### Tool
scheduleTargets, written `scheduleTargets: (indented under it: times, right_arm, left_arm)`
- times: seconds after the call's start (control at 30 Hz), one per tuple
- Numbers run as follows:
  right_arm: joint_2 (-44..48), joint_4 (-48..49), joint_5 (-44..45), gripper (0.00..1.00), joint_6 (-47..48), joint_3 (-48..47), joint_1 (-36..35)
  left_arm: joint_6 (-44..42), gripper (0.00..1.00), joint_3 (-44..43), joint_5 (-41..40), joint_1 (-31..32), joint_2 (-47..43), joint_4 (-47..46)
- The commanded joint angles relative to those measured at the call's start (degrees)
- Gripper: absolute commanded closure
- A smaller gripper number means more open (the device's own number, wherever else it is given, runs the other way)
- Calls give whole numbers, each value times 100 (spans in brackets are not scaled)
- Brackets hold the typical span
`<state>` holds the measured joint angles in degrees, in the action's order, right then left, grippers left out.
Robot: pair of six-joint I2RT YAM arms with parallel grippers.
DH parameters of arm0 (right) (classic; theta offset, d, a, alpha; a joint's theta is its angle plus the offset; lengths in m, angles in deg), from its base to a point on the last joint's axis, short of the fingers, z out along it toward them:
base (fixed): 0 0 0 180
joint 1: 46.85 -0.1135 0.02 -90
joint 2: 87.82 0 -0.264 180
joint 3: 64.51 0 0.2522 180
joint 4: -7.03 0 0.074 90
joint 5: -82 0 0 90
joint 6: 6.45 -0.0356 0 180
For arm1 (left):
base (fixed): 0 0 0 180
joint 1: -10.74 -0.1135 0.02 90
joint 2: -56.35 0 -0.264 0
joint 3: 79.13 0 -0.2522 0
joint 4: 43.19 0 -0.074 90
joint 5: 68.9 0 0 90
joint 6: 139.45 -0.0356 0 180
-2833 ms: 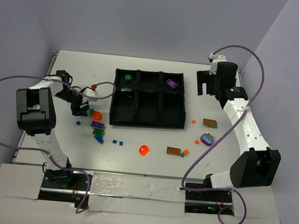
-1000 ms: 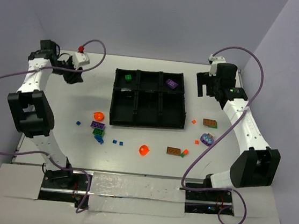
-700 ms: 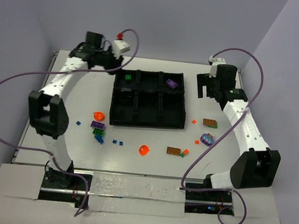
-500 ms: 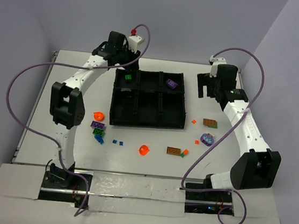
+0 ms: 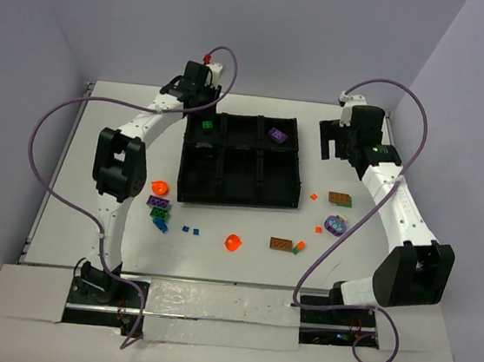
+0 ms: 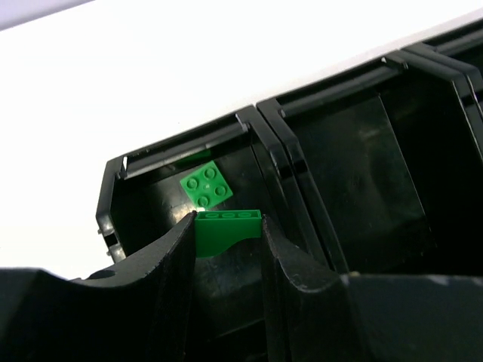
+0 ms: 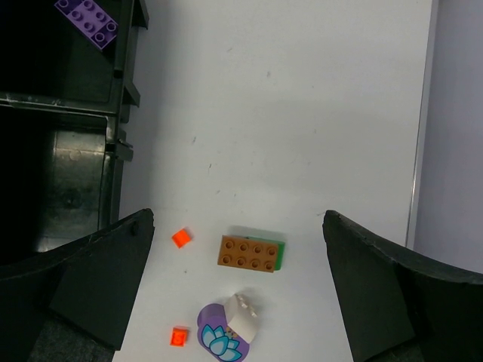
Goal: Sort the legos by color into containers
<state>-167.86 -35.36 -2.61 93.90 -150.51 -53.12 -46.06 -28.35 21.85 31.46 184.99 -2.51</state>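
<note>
- Over the far-left compartment of the tray point(image 5: 235, 201): small green piece point(image 6: 226, 235) pinched in the left gripper point(image 6: 227, 223), jaws closed on it, not yet let go.
- Same compartment: 1 green square brick point(image 6: 205, 185) lying flat on the floor, just beyond the held piece.
- Far-right compartment: 1 purple brick point(image 7: 85, 15). No other pcs made out in the tray from the top view.
- Tally, my read: 2 pcs sorted, a 3rd ready to drop, most of the job left. No blue, orange or brown in the tray yet.
- Loose on the table point(image 5: 215, 265), left of tray: orange piece point(image 5: 159, 187), loose purple brick point(image 5: 158, 201) w/ green bit point(image 5: 160, 214) beside it, tiny blue bits point(image 5: 186, 228).
- Near side & right of tray: second orange piece point(image 5: 233, 242), brown plate point(image 5: 281, 245), brown brick point(image 7: 246, 253) w/ green under it, purple flower piece point(image 7: 219, 332), tiny orange bits point(image 7: 180, 238).
- Right gripper point(image 7: 238, 222): jaws wide apart, nothing in them, hanging over the table just right of the tray, above the brown brick area.
</note>
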Motion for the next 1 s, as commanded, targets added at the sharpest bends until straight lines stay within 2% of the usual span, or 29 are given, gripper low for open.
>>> scheduleTargets:
  times: [0.0,0.3,0.47,0.6,0.97]
  right_arm:
    - [249,145,76,0,17,102,82]
    - [304,138,94,0,29,113,123]
    - [313,138,76,0,20,122,131]
    - [302,141,65,0,17,111,133]
    - [260,164,-26,0,-4,55,126]
  left_arm:
    - [35,94,-250,-381,108,191,-364]
    - [-14,88,-317,-728,117,436,-435]
    - [-37,78,-337,-938,117,495,-445]
    - [-107,65,-292,-1053,117,456,-496]
    - [-245,38,-357,-1011,125,198,-582]
